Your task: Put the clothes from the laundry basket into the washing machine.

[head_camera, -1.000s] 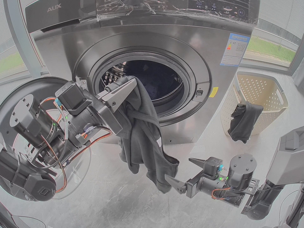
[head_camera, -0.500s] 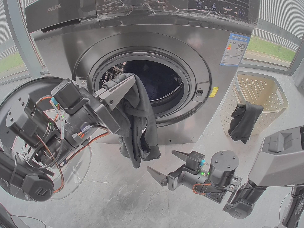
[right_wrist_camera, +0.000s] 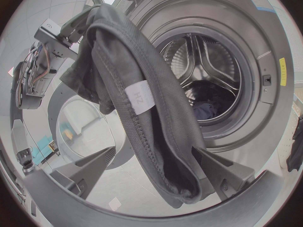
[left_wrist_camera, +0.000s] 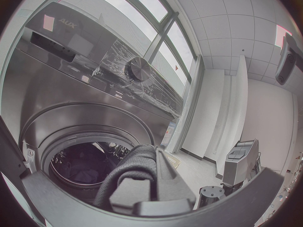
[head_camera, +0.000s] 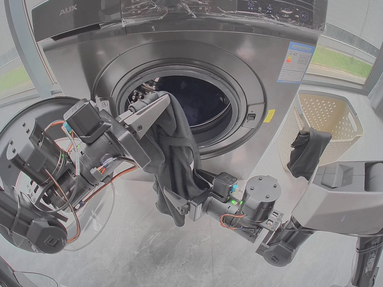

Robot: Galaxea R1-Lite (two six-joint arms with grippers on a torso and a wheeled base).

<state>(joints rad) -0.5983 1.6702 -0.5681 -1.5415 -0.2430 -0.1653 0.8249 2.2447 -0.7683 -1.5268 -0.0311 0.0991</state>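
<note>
My left gripper (head_camera: 164,100) is shut on a dark grey garment (head_camera: 177,148) and holds it up in front of the washing machine's drum opening (head_camera: 203,96). The cloth drapes over that gripper (left_wrist_camera: 148,166) and hangs down. Lower and to the right, my right gripper (head_camera: 181,185) stands open, and the garment's hanging fold (right_wrist_camera: 157,120) lies between its spread fingers (right_wrist_camera: 94,164). Dark clothes (right_wrist_camera: 208,106) lie inside the drum. Another dark cloth (head_camera: 307,152) hangs over the rim of the beige laundry basket (head_camera: 339,116), to the right of the machine.
The washing machine (head_camera: 247,56) stands straight ahead. Its round door (head_camera: 36,112) is swung open at the left, behind my left arm. Grey floor (head_camera: 139,252) lies free in front of the machine.
My right gripper has moved left and up, to the garment's lower part, so the cloth's lower end now hangs between its open fingers. The left gripper has lifted slightly, keeping its hold.
</note>
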